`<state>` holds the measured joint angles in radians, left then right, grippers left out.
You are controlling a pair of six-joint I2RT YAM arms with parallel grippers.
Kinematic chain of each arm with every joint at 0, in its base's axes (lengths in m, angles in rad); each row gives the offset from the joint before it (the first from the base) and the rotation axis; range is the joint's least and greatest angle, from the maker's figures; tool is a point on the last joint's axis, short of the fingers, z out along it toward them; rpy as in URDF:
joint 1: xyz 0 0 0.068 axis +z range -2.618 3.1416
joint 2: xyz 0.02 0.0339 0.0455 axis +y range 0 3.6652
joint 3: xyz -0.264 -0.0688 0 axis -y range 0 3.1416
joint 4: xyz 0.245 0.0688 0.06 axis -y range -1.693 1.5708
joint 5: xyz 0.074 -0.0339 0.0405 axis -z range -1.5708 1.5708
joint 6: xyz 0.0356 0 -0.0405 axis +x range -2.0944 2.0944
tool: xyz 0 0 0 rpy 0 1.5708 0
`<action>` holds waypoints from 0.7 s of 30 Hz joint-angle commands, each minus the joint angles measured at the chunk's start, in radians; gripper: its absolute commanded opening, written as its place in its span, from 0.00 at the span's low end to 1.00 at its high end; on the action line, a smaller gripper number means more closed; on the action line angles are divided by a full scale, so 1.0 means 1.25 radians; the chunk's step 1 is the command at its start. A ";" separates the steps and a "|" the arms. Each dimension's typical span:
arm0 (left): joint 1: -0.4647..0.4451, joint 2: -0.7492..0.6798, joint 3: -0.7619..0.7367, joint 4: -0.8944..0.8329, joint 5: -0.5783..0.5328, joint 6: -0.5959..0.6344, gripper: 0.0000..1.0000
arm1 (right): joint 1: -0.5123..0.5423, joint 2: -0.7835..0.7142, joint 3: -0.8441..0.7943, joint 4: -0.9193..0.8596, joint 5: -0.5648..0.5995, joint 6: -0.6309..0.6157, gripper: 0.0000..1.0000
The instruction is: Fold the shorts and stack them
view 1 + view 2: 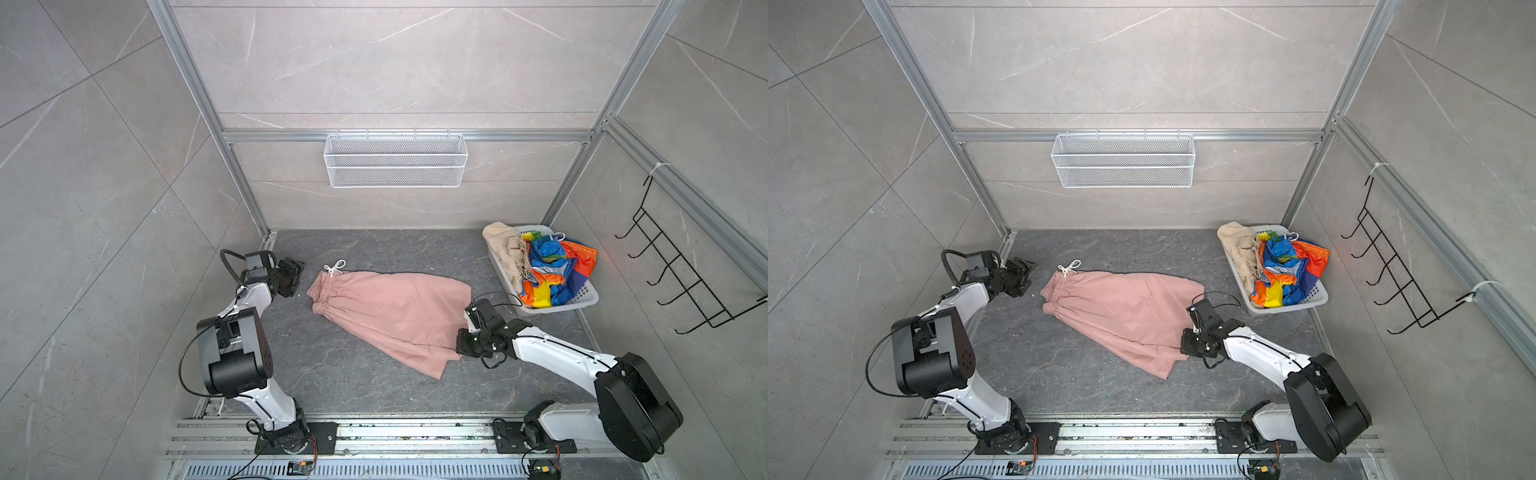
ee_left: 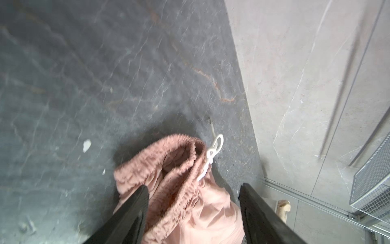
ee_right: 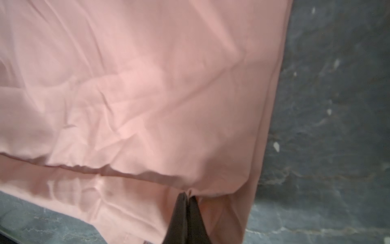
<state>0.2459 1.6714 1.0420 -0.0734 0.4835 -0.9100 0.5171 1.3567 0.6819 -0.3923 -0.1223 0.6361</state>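
Spread flat across the middle of the surface, the loose shorts (image 1: 390,316), with waistband toward the left edge, leg hems toward the right edge and drawstring (image 1: 335,267) at the far end of the waistband. Just left of the waistband and apart from it, the left gripper (image 1: 300,277); at the near hem, touching it, the right gripper (image 1: 460,344). In the far right corner, a basket (image 1: 561,306) with second shorts (image 1: 505,246) over its left rim and third shorts (image 1: 548,272) heaped beside them on the right.

Pink shorts (image 1: 1121,311) on dark tabletop (image 1: 1067,382)

one pink shorts (image 1: 395,316), one beige shorts (image 1: 503,245), one rainbow shorts (image 1: 548,274), one basket (image 1: 573,302).
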 commanded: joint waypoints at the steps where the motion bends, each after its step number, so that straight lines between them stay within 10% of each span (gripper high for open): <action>1: -0.004 -0.046 -0.082 -0.063 0.042 -0.056 0.70 | 0.002 0.038 0.064 -0.022 0.040 -0.012 0.00; 7: -0.001 -0.048 -0.093 -0.259 0.021 0.017 0.70 | -0.001 0.087 0.138 -0.025 0.041 -0.036 0.00; 21: -0.124 -0.015 -0.111 -0.180 0.006 -0.072 0.66 | 0.000 0.105 0.142 -0.003 0.033 -0.034 0.00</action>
<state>0.0956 1.6478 0.8803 -0.3080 0.5030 -0.9657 0.5167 1.5002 0.8585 -0.3916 -0.0929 0.6060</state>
